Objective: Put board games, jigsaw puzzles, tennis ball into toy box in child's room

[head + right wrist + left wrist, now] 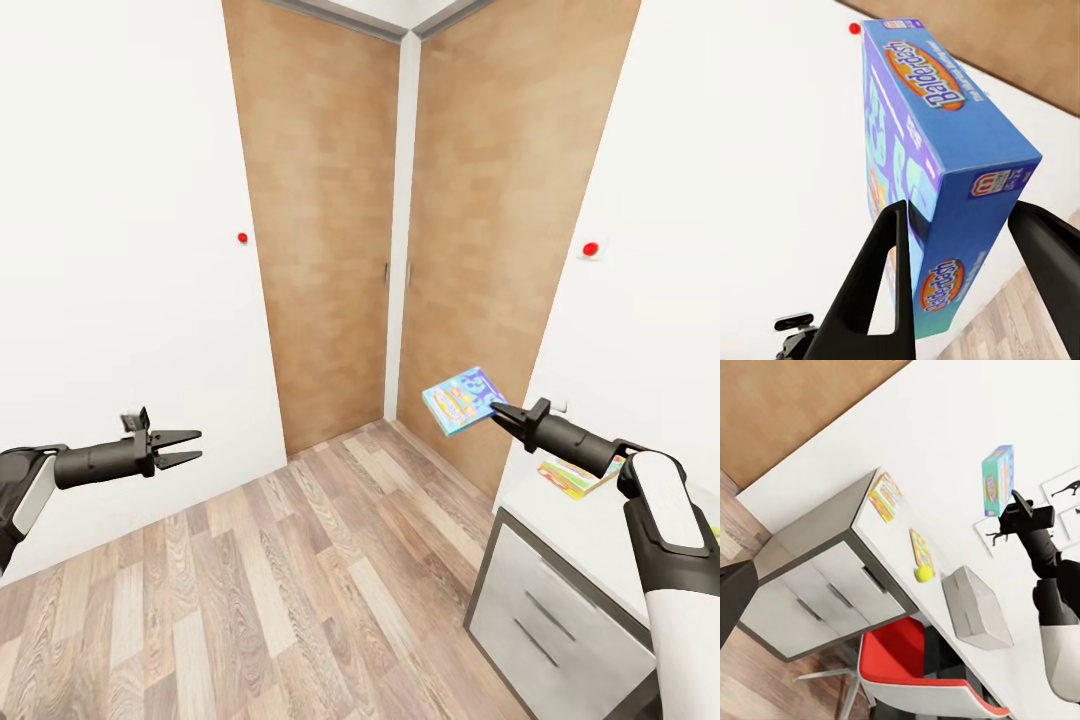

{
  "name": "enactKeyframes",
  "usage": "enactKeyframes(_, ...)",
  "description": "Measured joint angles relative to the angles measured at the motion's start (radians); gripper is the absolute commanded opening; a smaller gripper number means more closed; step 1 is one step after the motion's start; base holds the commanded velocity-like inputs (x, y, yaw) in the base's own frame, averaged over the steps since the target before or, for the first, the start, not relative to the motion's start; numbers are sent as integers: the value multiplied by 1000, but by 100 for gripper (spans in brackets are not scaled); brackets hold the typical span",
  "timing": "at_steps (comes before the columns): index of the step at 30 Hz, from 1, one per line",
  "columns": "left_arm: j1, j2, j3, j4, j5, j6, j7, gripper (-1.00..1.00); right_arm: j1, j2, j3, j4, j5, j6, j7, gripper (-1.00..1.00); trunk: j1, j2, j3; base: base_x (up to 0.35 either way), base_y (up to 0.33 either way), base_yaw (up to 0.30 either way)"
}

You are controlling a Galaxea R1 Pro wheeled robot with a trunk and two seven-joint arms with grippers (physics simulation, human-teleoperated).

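Up against the wooden wardrobe doors at the corner of the room, the right gripper is holding the blue board game out in the air, clamped on one end of the box; from the right wrist cam you can see both fingers pressing the broad faces, with the box sticking out past them, tilted, the "Balderdash" lettering facing the camera. Left gripper is hanging over the wood-plank floor with nothing in it, jaws wide open; it's sitting well apart from the other arm.

Over on the table, seen from the left wrist cam, the two jigsaw puzzles are lying flat, one near the drawer end and the second further along; the tennis ball is resting right at the edge of that second puzzle; the grey toy box is sitting just beyond it; a red chair is tucked under the desk.
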Motion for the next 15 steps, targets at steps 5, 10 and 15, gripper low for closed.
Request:
enactKeyframes(5, 0, 0, 0, 0, 4, 0, -2, 100, 0, 0, 0, 6, 6, 1, -12, -100, 0, 0, 0, -63, 1, 0)
enactKeyframes(10, 0, 1, 4, 0, 5, 0, -5, 100, 0, 0, -3, 8, 4, 1, -14, -100, 0, 0, 0, -171, 44, -90)
enactKeyframes(15, 0, 1, 6, 0, 5, 0, -9, 100, 0, 1, -3, 10, 4, -3, -14, -100, 0, 0, 2, -26, 7, -84)
